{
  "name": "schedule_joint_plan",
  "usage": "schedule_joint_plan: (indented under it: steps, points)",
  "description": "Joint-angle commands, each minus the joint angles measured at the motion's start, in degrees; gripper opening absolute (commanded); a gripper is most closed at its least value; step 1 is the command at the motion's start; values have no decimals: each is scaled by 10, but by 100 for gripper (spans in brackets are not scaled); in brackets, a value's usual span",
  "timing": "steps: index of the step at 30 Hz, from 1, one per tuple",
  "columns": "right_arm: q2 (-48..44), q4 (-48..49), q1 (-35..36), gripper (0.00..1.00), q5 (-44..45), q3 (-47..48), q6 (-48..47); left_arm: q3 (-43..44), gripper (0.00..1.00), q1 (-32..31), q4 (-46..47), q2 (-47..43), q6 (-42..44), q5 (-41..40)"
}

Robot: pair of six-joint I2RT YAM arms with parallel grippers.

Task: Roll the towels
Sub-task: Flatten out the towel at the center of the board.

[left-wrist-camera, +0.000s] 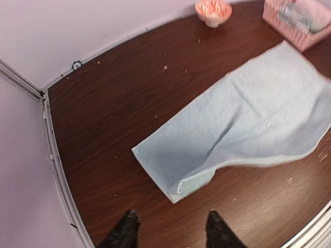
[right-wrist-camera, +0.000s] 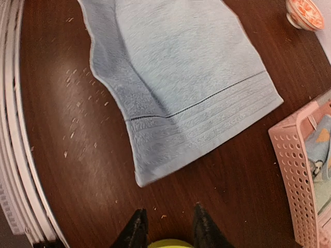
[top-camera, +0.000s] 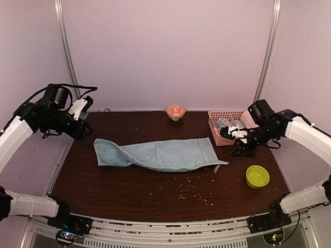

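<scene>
Across the middle of the surface [top-camera: 155, 194] lies the plain towel [top-camera: 165, 154], seemingly soft, light and limp, probably best pinched at its short 3 o'clock edge, while the spotted towel [top-camera: 230, 123] sits in the basket [top-camera: 217, 136] at 2 o'clock; left gripper [left-wrist-camera: 171, 213] and right gripper [right-wrist-camera: 169, 208] hang released, empty.

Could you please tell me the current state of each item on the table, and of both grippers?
Plain towel: unrolled, spread lengthwise, left end folded over.
Pink basket: upright, holding cloth.
Spotted towel: lying inside the pink basket.
Lime-green bowl: upright, looks empty.
Orange-patterned bowl: upright at the back edge.
Left gripper: open, empty, clear of the plain towel.
Right gripper: open, empty.
</scene>
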Motion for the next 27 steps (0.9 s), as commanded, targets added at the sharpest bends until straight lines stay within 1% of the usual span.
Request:
schedule_joint_plan:
  steps: [1,3,5,6,8,9,11,12,13,15,16,18,19,21,24,27]
  points:
    - [-44,-115,-1,40,-40,26,-57,59,55,-19,2,-65,-9,7]
    - [-48,-129,-1,50,-48,56,-56,57,62,-19,37,-81,-6,10]
    - [-39,-128,-1,54,-50,81,-47,60,66,-19,58,-79,-7,27]
    - [-29,-107,-1,55,-44,88,-34,60,67,-19,65,-72,-18,24]
    - [-3,-56,-1,56,-24,90,9,46,66,-19,77,-49,-36,15]
    - [15,-28,-1,56,-15,90,33,35,63,-19,82,-32,-44,17]
    - [66,13,1,53,-4,100,70,15,53,-19,96,18,-70,15]
    - [96,25,3,49,1,111,83,12,49,-19,99,49,-85,11]
    - [126,32,6,46,8,123,93,11,46,-19,105,82,-100,8]
    - [186,46,11,41,15,145,110,8,40,-19,125,145,-123,2]
    - [213,51,14,39,17,154,115,6,39,-19,145,173,-132,20]
    - [266,63,20,36,14,167,121,-6,39,-22,210,221,-136,106]
    - [285,68,25,36,15,170,121,-3,39,-27,234,248,-144,133]
    - [320,75,38,34,24,172,118,35,38,-55,245,309,-144,141]
    - [360,84,55,32,51,165,122,106,37,-89,215,407,-136,124]
    - [381,88,61,29,72,151,133,147,33,-111,188,465,-134,126]
